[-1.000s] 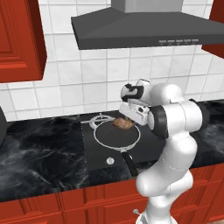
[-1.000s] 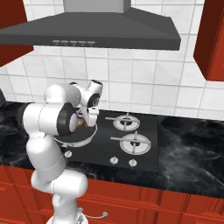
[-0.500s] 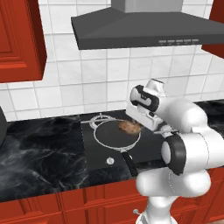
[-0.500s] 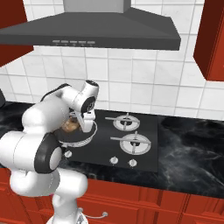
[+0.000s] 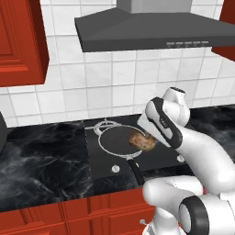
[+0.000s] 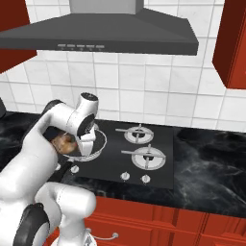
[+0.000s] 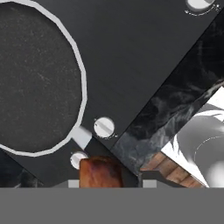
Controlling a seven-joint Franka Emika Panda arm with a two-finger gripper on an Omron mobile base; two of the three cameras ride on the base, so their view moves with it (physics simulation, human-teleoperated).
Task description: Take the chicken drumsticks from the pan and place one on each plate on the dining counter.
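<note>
The tool (image 5: 148, 137) is closed on a chicken drumstick (image 5: 142, 141), holding it just above the near right rim of the pan (image 5: 118, 139). The pan sits on the left burner of the black stove (image 6: 144, 158), its handle (image 5: 136, 170) pointing toward the near desk (image 5: 46, 160) edge.
</note>
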